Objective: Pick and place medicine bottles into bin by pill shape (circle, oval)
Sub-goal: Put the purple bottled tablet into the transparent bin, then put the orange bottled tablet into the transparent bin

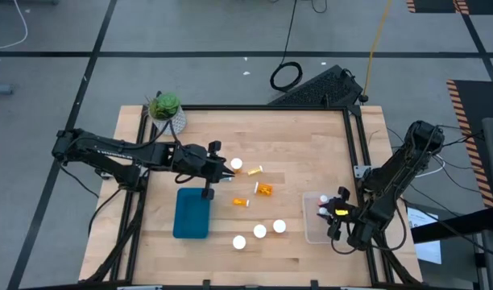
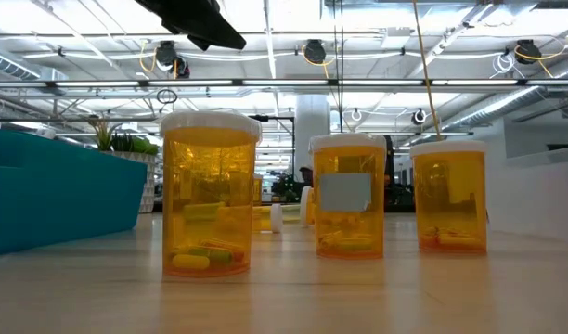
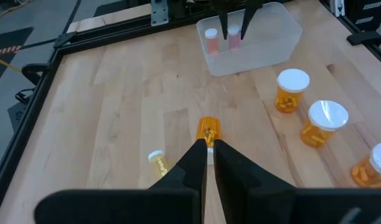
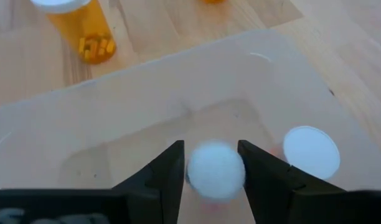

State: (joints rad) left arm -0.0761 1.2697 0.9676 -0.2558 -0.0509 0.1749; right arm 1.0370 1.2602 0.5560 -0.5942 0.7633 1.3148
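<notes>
We saw right gripper (image 4: pixel 210 171) clasping a bottle (image 4: pixel 215 169) in clear bin (image 4: pixel 134 99), left gripper (image 3: pixel 209 163) closed, empty, above counter (image 1: pixel 295 145).

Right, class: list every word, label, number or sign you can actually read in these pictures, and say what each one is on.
None can be read.
Middle bottle in the low view: a pale label, blank or too blurred to read.
The other medicine bottles show plain white caps.
Blue bin and clear bin: no visible markings.
</notes>
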